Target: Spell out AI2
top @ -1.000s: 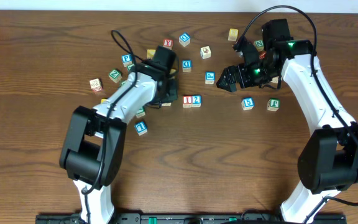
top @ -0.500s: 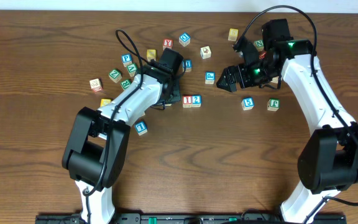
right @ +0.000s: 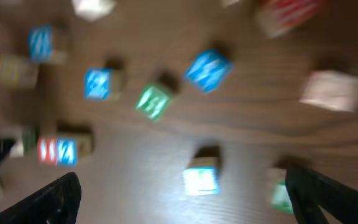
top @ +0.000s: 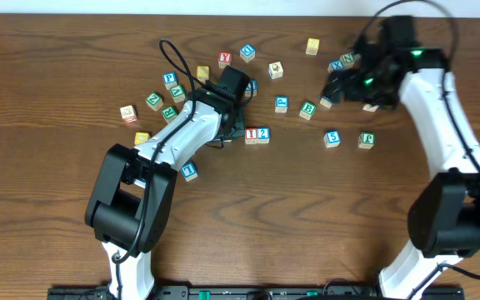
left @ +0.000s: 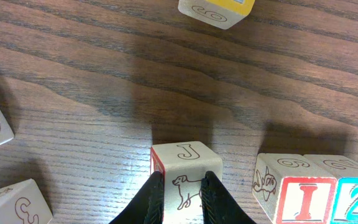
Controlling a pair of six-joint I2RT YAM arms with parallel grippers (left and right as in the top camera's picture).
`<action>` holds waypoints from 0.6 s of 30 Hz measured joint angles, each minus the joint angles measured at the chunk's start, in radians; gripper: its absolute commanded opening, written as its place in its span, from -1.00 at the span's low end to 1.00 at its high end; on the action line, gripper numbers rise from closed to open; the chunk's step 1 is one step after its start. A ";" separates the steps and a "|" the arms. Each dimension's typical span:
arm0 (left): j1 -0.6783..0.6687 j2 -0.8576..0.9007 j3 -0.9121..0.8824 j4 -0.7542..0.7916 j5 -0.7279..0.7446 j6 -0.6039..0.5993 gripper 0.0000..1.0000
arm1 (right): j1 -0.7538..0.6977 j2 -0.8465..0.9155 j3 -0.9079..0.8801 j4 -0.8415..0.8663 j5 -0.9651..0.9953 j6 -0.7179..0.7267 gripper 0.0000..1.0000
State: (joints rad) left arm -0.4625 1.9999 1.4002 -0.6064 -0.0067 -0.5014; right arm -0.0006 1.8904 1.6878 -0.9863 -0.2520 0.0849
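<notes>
Touching: red-framed I cube (left: 300,200), blue-framed 2 cube (left: 357,202)

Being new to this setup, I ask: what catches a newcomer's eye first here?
The I and 2 cubes sit side by side in the middle. Just beside the I, the left gripper hovers over a cube showing a J and a dog. The right gripper hangs open above loose cubes, its view blurred.

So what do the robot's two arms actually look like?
The left arm and right arm have white tubular links joined by bulky black joints. A thin black cable loops out near each wrist. The right arm shows green lights. The left pincer and right pincer each have two black fingers.
</notes>
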 measured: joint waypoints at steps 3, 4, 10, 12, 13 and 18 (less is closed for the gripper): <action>-0.007 0.000 0.000 0.000 -0.018 -0.003 -0.70 | -0.042 -0.019 0.015 0.000 0.003 0.029 0.98; -0.013 -0.001 0.000 0.002 -0.029 -0.003 -0.70 | -0.050 -0.025 0.017 -0.004 0.003 0.037 0.99; -0.034 -0.001 0.000 -0.011 -0.101 -0.004 -0.71 | -0.048 -0.032 0.019 -0.023 0.002 0.050 0.99; -0.037 -0.001 0.000 -0.023 -0.126 -0.004 -0.72 | -0.048 -0.032 0.018 -0.024 0.002 0.050 0.98; -0.038 -0.001 0.000 -0.027 -0.139 -0.004 -0.72 | -0.048 -0.032 0.018 -0.025 0.002 0.050 0.99; -0.038 -0.001 0.000 -0.045 -0.203 -0.003 -0.73 | -0.048 -0.032 0.019 -0.039 0.002 0.054 0.98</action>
State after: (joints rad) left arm -0.5003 1.9987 1.4006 -0.6510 -0.2096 -0.5049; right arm -0.0483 1.8587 1.7065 -1.0252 -0.2501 0.1387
